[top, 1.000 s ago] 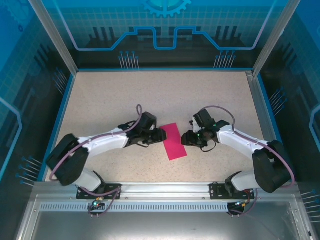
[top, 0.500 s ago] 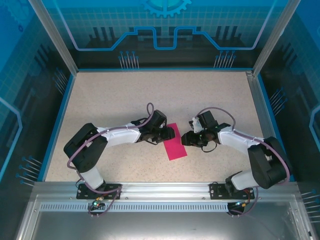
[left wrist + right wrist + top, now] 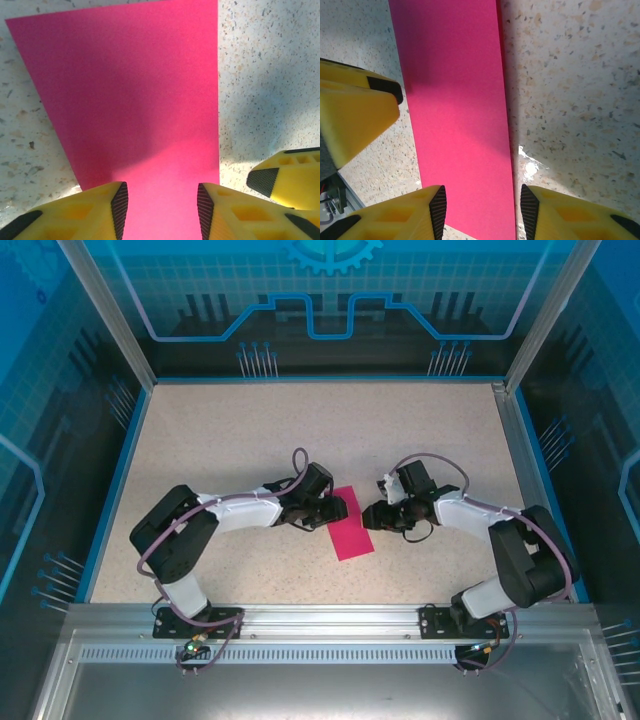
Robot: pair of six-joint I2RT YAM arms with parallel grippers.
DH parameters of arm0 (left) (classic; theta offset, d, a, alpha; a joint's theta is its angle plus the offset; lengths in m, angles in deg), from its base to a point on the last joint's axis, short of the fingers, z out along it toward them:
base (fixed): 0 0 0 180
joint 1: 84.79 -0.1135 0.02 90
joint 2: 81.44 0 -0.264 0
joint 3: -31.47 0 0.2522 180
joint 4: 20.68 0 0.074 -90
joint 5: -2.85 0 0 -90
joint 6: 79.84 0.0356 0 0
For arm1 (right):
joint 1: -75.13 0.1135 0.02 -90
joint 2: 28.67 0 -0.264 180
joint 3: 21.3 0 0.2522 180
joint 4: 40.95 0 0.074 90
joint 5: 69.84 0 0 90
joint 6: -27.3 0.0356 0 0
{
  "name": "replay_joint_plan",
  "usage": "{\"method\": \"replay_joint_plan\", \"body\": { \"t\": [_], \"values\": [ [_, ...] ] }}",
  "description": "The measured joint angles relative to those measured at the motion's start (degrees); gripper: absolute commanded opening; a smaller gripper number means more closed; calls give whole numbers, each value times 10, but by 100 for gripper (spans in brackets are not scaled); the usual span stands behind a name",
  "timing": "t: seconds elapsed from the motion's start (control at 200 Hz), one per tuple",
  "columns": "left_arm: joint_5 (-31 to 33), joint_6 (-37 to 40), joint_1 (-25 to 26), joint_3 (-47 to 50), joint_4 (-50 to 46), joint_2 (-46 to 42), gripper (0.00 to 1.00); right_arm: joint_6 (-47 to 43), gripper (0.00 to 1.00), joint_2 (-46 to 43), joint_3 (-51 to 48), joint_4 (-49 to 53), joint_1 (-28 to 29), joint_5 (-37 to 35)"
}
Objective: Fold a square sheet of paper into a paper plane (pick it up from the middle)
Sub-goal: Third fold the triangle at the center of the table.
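magenta-pink paper sheet (image 3: 349, 523), a narrow flat rectangle, lies mid speckled table (image 3: 220, 440) between the arms. left gripper (image 3: 162, 205) and right gripper (image 3: 482, 210) are both released, poised at opposite sides, nothing pinched. looks like a pre-fold grab; next: pinch one side cleanly and lift.

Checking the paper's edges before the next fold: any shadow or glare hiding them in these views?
Left wrist: sharp; soft shadow over the upper part of the pink paper, edges clear. Right wrist: dark shadow along the paper's right edge, small glare spot on the table beside it. Top external: even light, no glare on the paper.
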Motion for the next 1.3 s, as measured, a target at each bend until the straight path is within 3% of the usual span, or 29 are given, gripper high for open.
{"method": "replay_joint_plan", "body": {
  "t": [0.605, 0.935, 1.3],
  "values": [
    [26, 3, 0, 16, -5, -33, 42, -17, 46, 78, 23, -23, -2, 60],
    [33, 3, -3, 16, -5, -22, 40, -14, 45, 61, 11, -29, -1, 87],
    [34, 3, -21, 16, -5, -4, 40, -15, 44, 69, 69, -2, -16, 54]
  ]
}}
